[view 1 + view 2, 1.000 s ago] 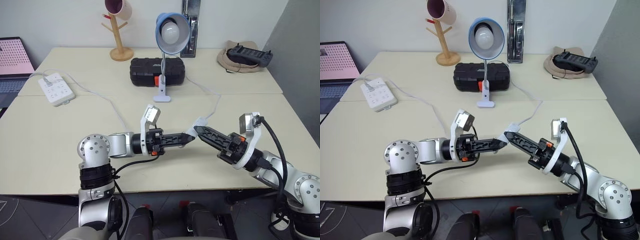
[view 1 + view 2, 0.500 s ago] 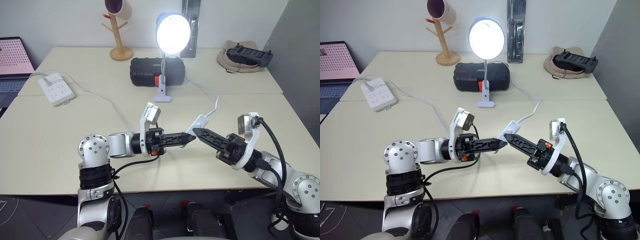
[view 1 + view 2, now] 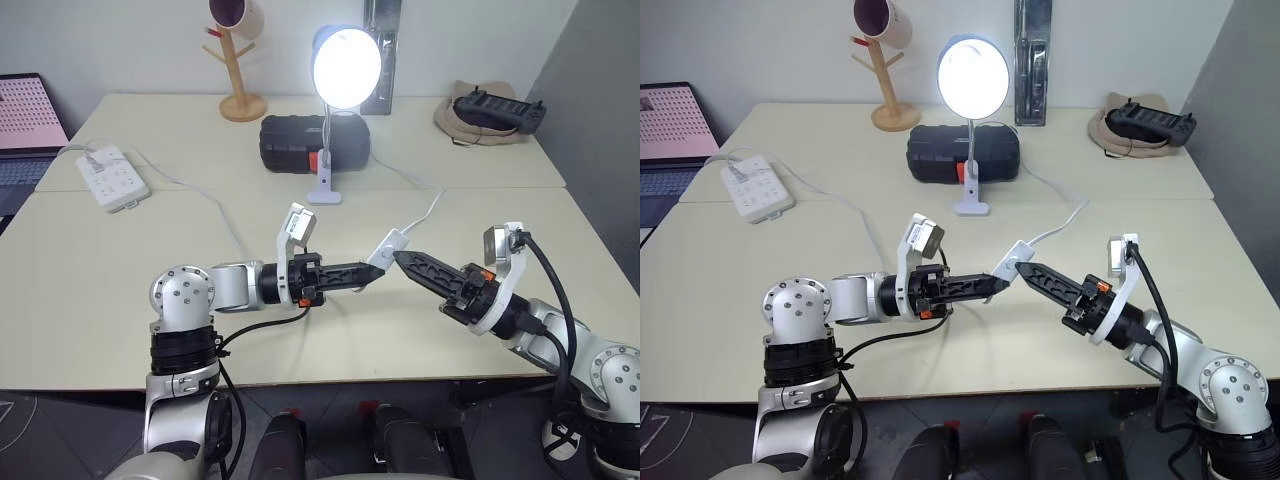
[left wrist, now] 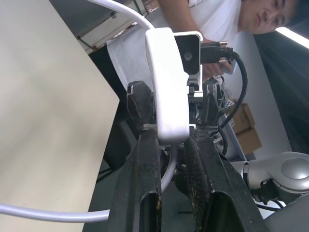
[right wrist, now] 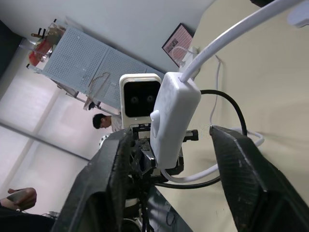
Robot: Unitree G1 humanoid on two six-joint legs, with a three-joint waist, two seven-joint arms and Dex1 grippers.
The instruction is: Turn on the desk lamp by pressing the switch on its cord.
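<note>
While the lamp (image 3: pixel 345 70) glows at the upper centre of the head view, its bulb too bright to show detail, the switch (image 3: pixel 384 246) sits just right of centre, lifted off the table (image 3: pixel 120 290). The left gripper (image 3: pixel 368 276) reaches in from the left and pinches the switch's lower end, where the cord (image 3: pixel 420 212) leaves it; its fingers (image 4: pixel 145 159) are pressed against it in the left wrist view. The right gripper (image 3: pixel 402 259) comes from the lower right, fingers (image 5: pixel 241 174) spread on either side of the switch without touching. At upper left lies a power strip (image 3: pixel 112 176). A black case (image 3: pixel 300 143) with a red latch sits behind the lamp's base. No writing is legible anywhere.
</note>
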